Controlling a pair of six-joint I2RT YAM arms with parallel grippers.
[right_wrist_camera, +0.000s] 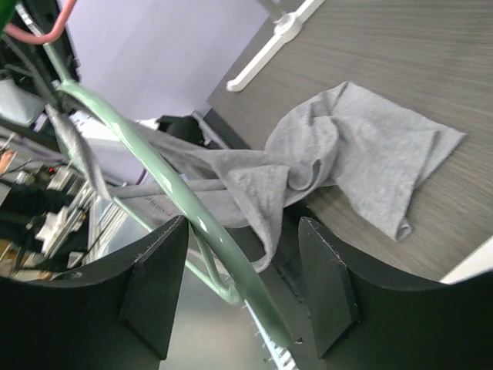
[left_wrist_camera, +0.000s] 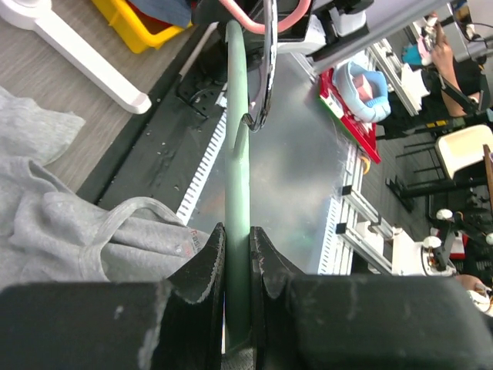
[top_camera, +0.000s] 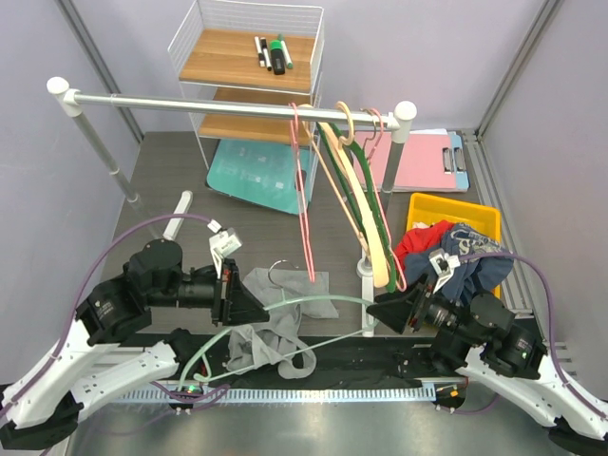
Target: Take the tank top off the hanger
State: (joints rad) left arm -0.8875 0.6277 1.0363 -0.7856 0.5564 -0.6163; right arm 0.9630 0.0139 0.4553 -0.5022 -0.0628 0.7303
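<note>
Status: removal is part-way. Your left gripper [left_wrist_camera: 235,231] is clamped tight on the pale green plastic hanger [top_camera: 313,302], holding it well above the dark wood-grain table [top_camera: 171,180]. Your right gripper [right_wrist_camera: 243,223] stands wide, with the hanger arm passing between its fingers and nothing gripped. The grey cotton tank top [top_camera: 275,332] lies mostly on the table, with one strap [right_wrist_camera: 81,154] draped over the hanger arm. Next, in my judgement: close the right on the hanger and draw that strap off the arm's end.

Green hanger [top_camera: 328,298] is spanning between 2 grippers: left gripper [top_camera: 249,306] at its left end, right gripper [top_camera: 380,311] at its right end. Grey tank top [top_camera: 275,332] is draping off its left half. Yellow bin [top_camera: 423,201] is sitting beyond its right end.
</note>
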